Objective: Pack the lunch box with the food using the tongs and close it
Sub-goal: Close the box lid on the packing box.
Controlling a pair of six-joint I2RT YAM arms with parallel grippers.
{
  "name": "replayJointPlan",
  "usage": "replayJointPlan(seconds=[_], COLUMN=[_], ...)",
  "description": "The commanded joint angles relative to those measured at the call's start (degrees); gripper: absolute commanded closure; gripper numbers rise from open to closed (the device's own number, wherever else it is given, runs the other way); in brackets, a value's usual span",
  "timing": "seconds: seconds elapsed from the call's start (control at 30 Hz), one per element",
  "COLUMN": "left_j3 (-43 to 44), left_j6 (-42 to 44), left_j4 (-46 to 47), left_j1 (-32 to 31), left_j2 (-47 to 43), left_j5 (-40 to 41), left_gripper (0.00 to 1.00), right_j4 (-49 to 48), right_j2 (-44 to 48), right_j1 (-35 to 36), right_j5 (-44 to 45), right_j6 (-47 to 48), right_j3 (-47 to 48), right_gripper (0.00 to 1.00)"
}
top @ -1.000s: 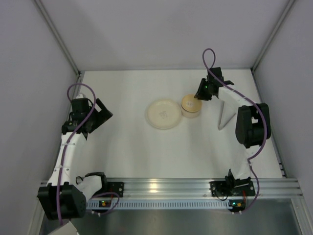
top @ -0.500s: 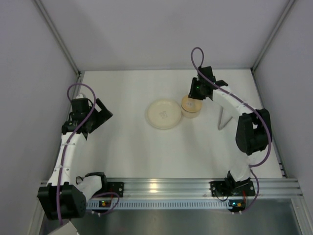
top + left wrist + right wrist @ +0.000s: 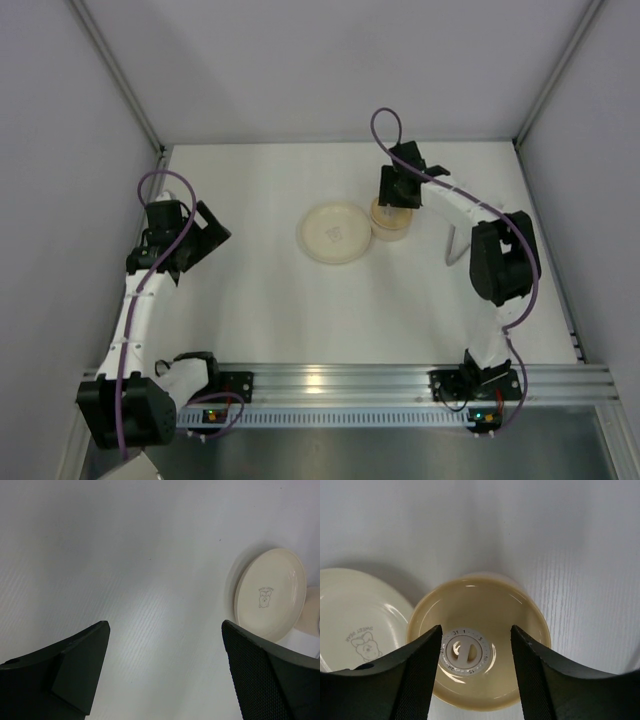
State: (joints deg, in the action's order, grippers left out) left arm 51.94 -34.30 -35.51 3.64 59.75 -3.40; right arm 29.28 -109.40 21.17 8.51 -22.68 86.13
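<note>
The lunch box point(image 3: 390, 222) stands in the middle of the table with its tan lid point(image 3: 480, 610) on it; a white dial point(image 3: 465, 651) sits at the lid's centre. My right gripper point(image 3: 398, 190) hangs just above the lid, open point(image 3: 476, 628), its fingers to either side of the dial with nothing between them. The grey tongs point(image 3: 455, 245) lie on the table to the right of the box, under my right arm. My left gripper point(image 3: 212, 235) is far off at the left, open point(image 3: 165, 625) over bare table. No food shows in any view.
A wide cream plate point(image 3: 334, 233) with a small printed figure touches the lunch box on its left and also shows as the plate point(image 3: 270, 592) in the left wrist view. Grey walls close in the table at the back and on both sides.
My right gripper has swung left from beside the lunch box to above its lid, and its jaws have opened wider. The left arm has not moved.
</note>
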Motion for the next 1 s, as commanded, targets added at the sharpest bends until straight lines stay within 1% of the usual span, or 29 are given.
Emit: replayJointPlan(seconds=[0.0, 0.23, 0.37, 0.53, 0.67, 0.97], left_j3=[0.0, 0.1, 0.1, 0.2, 0.1, 0.1], left_j6=[0.8, 0.9, 0.9, 0.8, 0.9, 0.9], left_j4=[2.3, 2.3, 2.3, 2.3, 2.2, 2.1], left_j1=[-0.3, -0.3, -0.4, -0.4, -0.3, -0.4], left_j2=[-0.2, -0.1, -0.2, -0.2, -0.2, -0.3], left_j5=[0.6, 0.8, 0.9, 0.8, 0.8, 0.9], left_gripper=[0.02, 0.02, 0.02, 0.01, 0.01, 0.01], right_j4=[2.8, 3.2, 6.1, 6.8, 7.9, 10.0], right_j2=[-4.0, -4.2, -3.5, -3.4, -4.8, -8.6], right_j1=[0.5, 0.5, 1.4, 2.3, 3.1, 3.6], right_j5=[-0.2, 0.1, 2.8, 4.3, 6.7, 7.7], right_j6=[1.7, 1.3, 2.7, 3.1, 3.6, 4.5], right_j3=[0.7, 0.6, 1.6, 0.3, 0.1, 1.0], right_gripper=[0.43, 0.43, 0.43, 0.43, 0.43, 0.43])
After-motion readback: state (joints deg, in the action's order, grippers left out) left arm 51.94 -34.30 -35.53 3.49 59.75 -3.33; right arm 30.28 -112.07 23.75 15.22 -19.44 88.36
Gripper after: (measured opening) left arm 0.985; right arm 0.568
